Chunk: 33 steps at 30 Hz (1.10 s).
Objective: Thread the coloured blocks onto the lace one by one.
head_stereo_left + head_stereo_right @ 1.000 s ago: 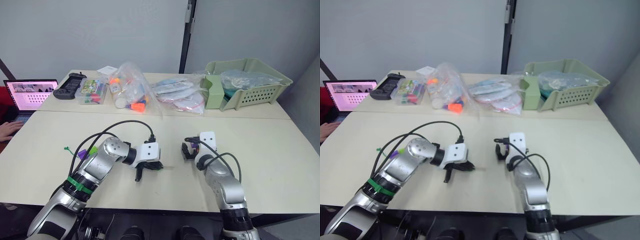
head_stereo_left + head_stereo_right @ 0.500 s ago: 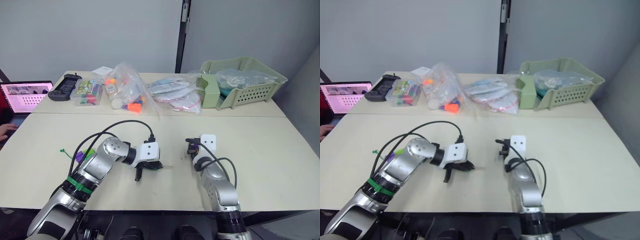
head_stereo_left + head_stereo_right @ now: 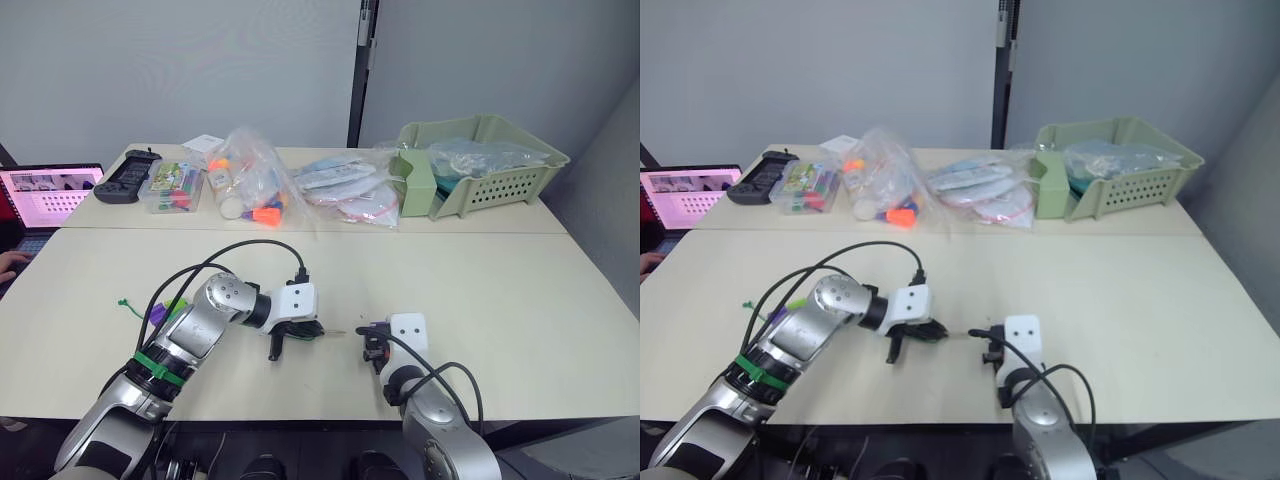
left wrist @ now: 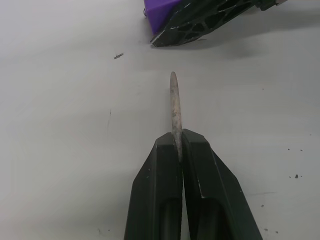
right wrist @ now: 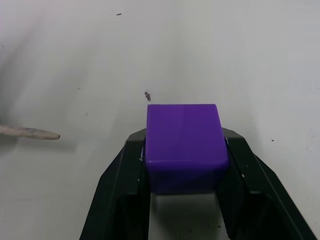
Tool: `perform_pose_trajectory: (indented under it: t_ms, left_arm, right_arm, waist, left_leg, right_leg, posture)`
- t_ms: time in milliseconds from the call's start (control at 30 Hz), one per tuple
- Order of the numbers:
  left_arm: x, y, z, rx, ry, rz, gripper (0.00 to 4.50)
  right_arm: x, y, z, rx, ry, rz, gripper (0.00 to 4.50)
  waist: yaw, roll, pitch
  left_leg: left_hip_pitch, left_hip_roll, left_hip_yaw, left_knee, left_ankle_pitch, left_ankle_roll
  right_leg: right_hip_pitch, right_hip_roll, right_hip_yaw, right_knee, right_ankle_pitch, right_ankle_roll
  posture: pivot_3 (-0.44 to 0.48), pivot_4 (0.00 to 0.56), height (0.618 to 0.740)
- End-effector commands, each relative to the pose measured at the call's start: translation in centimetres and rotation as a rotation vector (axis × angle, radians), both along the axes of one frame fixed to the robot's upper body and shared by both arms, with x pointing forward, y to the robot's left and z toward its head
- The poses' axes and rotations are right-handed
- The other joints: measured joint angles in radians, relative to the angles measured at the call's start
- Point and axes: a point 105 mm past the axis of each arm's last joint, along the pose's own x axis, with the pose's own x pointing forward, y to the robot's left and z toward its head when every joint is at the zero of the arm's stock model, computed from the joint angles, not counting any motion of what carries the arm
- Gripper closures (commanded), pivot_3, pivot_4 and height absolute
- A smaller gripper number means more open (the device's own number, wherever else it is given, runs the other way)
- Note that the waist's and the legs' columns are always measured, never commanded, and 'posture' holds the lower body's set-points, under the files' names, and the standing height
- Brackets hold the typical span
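Purple block: one purple block (image 5: 183, 146) is sitting clamped between the two fingers of the right gripper (image 3: 372, 343), low over the near part of the table (image 3: 520, 290), right of the lace tip.
Lace tip: the stiff pale tip (image 4: 174, 105) is sticking out from the left gripper (image 4: 179, 145), whose fingers are pressing together on it; it is pointing right, toward the block, near it but apart.
Lace cord: the dark green tail (image 3: 128, 302) is lying on the table left of the left arm.
Other blocks: a purple one (image 3: 160, 314) and a lime one (image 3: 181, 303) appear to be on the lace beside the left forearm; the rest I cannot make out.
Progress: two blocks appear to be sitting on the lace already, so this looks like a later threading.
Far side: bags (image 3: 255, 180), a green basket (image 3: 485, 165) and a laptop (image 3: 45, 193) are lying well apart from the work.
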Motion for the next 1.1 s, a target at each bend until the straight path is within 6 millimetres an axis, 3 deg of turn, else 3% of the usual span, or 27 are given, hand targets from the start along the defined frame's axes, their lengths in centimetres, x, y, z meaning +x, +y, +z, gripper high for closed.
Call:
perform_pose_trajectory:
  t_ms: [33,100,233,333,467,600,700,767,933,1100]
  left_arm:
    - [0.1,0.0,1.0,-0.003,-0.042,-0.018,4.50]
    - [0.0,0.1,0.9,-0.001,-0.041,-0.018,4.50]
    - [0.0,0.2,0.9,0.000,-0.040,-0.018,4.50]
    - [-0.1,0.2,0.9,0.000,-0.038,-0.019,4.50]
    - [-0.1,0.2,0.9,0.000,-0.039,-0.016,4.50]
    - [-0.1,0.2,0.9,-0.001,-0.040,-0.015,4.50]
    - [-0.3,0.3,1.0,-0.001,-0.039,-0.015,4.50]
    - [-0.6,0.3,1.0,0.004,-0.031,-0.017,4.50]
    - [-1.3,0.0,1.1,0.010,-0.017,-0.003,4.50]
    - [-2.3,-0.3,1.0,0.028,-0.001,-0.009,4.50]
  right_arm:
    - [-0.4,1.2,-1.5,0.040,0.070,0.032,3.32]
    - [-0.2,0.9,-0.4,0.046,0.017,0.029,2.18]
    - [-0.1,0.2,1.8,0.052,-0.080,0.023,0.87]
    - [-0.5,-0.3,5.5,0.054,-0.218,0.077,0.05]
    - [-0.7,-1.4,8.8,-0.019,-0.320,0.250,0.05]
    - [-0.9,-2.2,9.8,-0.063,-0.314,0.483,0.05]
    - [-2.4,-3.3,8.6,-0.065,-0.149,0.882,0.05]
    - [-2.5,-4.2,7.8,-0.115,-0.077,1.009,0.05]
    - [-1.0,-5.5,5.5,-0.355,-0.013,1.221,0.05]
    - [1.6,-5.2,4.8,-0.471,-0.033,1.314,0.05]
  waist:
    - [-0.002,0.000,0.000]
    - [-0.001,-0.001,0.000]
    - [0.000,0.000,0.000]
    - [0.004,0.000,0.000]
    - [0.004,0.000,0.000]
    - [0.004,0.000,0.000]
    - [0.004,-0.001,0.000]
    - [0.005,-0.001,0.001]
    - [-0.001,-0.001,0.001]
    - [0.000,-0.001,0.001]
  left_leg:
    - [0.000,0.000,0.000,0.000,0.000,0.000]
    - [0.000,0.000,0.000,0.000,0.000,0.000]
    - [-0.001,0.000,0.000,0.000,0.000,0.000]
    - [-0.003,-0.001,0.000,0.000,0.000,0.000]
    - [-0.003,-0.001,0.000,0.000,0.000,0.000]
    - [-0.003,-0.001,0.000,0.000,0.000,0.000]
    - [-0.003,-0.002,0.000,0.000,0.000,0.000]
    - [-0.002,-0.002,0.001,0.001,0.000,0.000]
    - [-0.001,-0.001,0.001,0.000,0.000,0.000]
    - [-0.002,-0.001,0.002,0.000,0.000,0.000]
  right_leg:
    - [0.000,0.000,0.000,0.000,0.000,0.000]
    - [0.000,0.000,0.000,0.000,0.000,0.000]
    - [0.000,0.000,0.000,0.000,0.000,0.000]
    - [-0.002,-0.001,0.000,0.000,0.000,-0.001]
    - [-0.001,-0.001,0.000,-0.001,0.001,-0.001]
    - [-0.001,-0.001,-0.001,-0.001,0.001,-0.001]
    - [0.000,-0.001,0.000,-0.002,0.001,-0.001]
    - [0.001,-0.002,0.000,-0.003,0.001,-0.001]
    - [0.001,0.000,0.000,-0.003,0.000,0.000]
    - [0.000,0.000,0.001,-0.002,0.001,-0.001]
  posture:
    - [0.000,0.150,0.740]
    - [0.000,0.150,0.740]
    - [0.000,0.150,0.740]
    - [0.000,0.150,0.740]
    - [0.000,0.150,0.740]
    - [0.000,0.150,0.740]
    - [0.000,0.150,0.740]
    - [0.000,0.150,0.740]
    - [0.000,0.150,0.740]
    - [0.000,0.150,0.740]
